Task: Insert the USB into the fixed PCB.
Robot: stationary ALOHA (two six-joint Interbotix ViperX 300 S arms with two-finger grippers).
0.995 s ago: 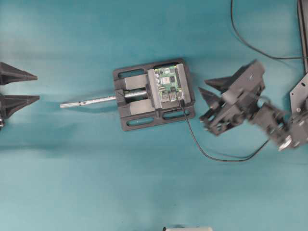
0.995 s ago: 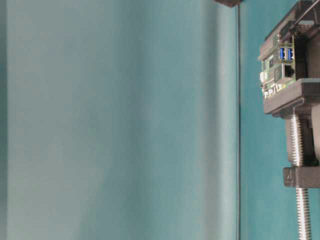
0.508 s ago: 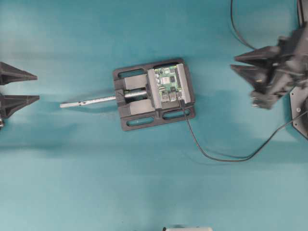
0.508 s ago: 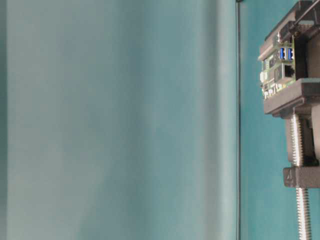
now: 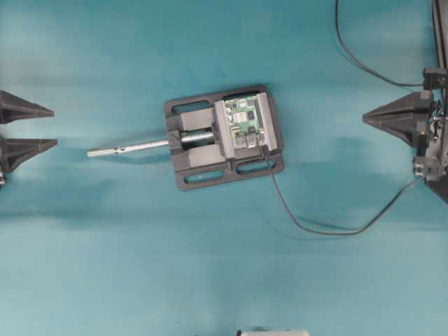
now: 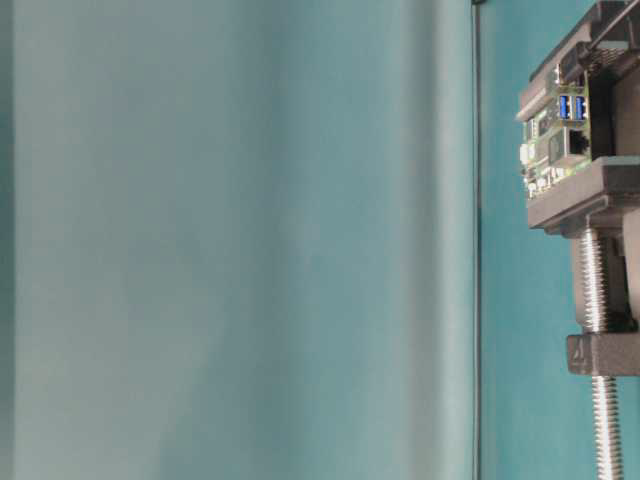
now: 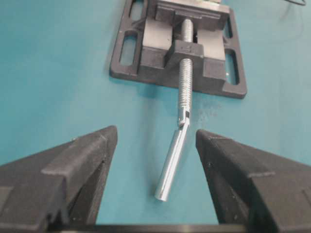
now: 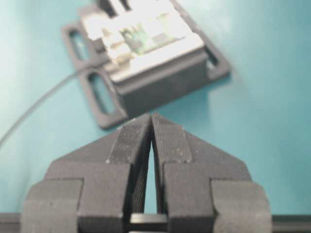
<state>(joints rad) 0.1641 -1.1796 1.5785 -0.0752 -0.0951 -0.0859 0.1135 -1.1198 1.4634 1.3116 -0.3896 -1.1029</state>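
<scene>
Overhead view: right gripper (image 5: 371, 117) now pulled back to the far right edge, away from the vise (image 5: 224, 138) it hovered beside a second ago, jaws pressed together on nothing. USB (image 5: 263, 148) left at the near edge of the fixed PCB (image 5: 246, 123), cable (image 5: 318, 228) trailing loose across the mat; insertion apparently done, task likely finished. Left gripper (image 5: 49, 127) parked at the left, jaws spread wide. Plug seating itself too small to confirm; right arm largely cut off.
</scene>
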